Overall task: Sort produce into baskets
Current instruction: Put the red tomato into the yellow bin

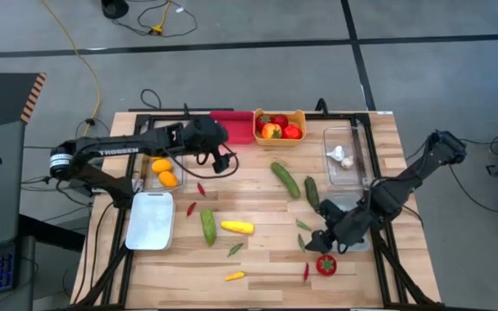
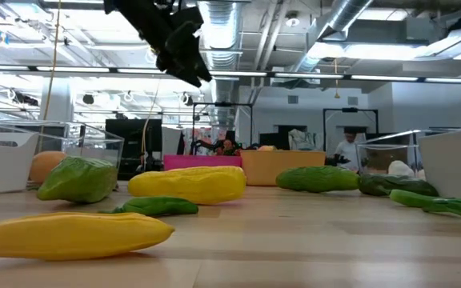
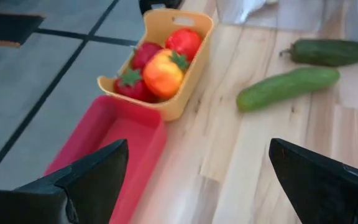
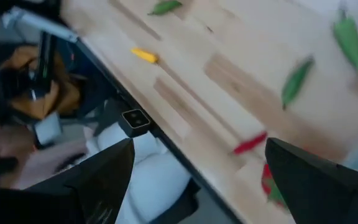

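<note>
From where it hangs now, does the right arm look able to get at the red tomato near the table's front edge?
Probably yes. The right gripper is open just above the red tomato, and nothing stands between them; only a small red chili lies beside it.

Your wooden desk (image 1: 258, 259) carries a red bin (image 1: 232, 126) and an orange-yellow bin (image 1: 280, 127) side by side at the far edge, a clear tub (image 1: 346, 156) far right, and a white tray (image 1: 150, 219) on the left. Loose on the boards you have two green cucumbers (image 1: 286, 180), two yellow pieces (image 1: 237, 226), small chilies (image 1: 234, 249) and a red tomato (image 1: 326, 265) near the right front.
</note>
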Robot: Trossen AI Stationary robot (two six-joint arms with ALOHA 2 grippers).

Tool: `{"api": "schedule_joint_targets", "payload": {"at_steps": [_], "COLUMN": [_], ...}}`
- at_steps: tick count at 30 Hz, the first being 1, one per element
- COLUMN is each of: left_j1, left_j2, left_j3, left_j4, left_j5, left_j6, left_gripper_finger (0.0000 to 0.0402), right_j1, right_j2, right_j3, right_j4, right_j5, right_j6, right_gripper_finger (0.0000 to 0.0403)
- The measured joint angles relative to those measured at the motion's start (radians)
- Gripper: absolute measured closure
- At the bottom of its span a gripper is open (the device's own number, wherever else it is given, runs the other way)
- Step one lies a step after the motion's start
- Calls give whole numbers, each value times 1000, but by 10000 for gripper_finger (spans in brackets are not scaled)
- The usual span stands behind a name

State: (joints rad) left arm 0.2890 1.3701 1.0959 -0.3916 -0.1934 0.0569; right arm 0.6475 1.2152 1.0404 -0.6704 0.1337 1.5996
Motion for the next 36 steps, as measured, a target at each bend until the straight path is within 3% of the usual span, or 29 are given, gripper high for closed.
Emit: {"api": "schedule_joint_targets", "payload": {"at_steps": [5, 14, 21, 36], "left_j1": [-21, -53, -74, -83], "left_j2": [5, 5, 5, 5], "left_j3": [-27, -38, -38, -38], "left_j4": [16, 59, 66, 65], "left_j5": [2, 2, 3, 3], "left_j6": [7, 35, 64, 74], "left_gripper_finger": [26, 26, 26, 26], "right_j1": [57, 130, 170, 171], "right_j2": [26, 182, 294, 444], "right_j3": [0, 0, 0, 0], "right_j4": [-45, -17, 30, 21], "right_j5": [-9, -221, -243, -240], "right_j6": [268, 583, 705, 733], "right_gripper_finger": [14, 14, 14, 14]}}
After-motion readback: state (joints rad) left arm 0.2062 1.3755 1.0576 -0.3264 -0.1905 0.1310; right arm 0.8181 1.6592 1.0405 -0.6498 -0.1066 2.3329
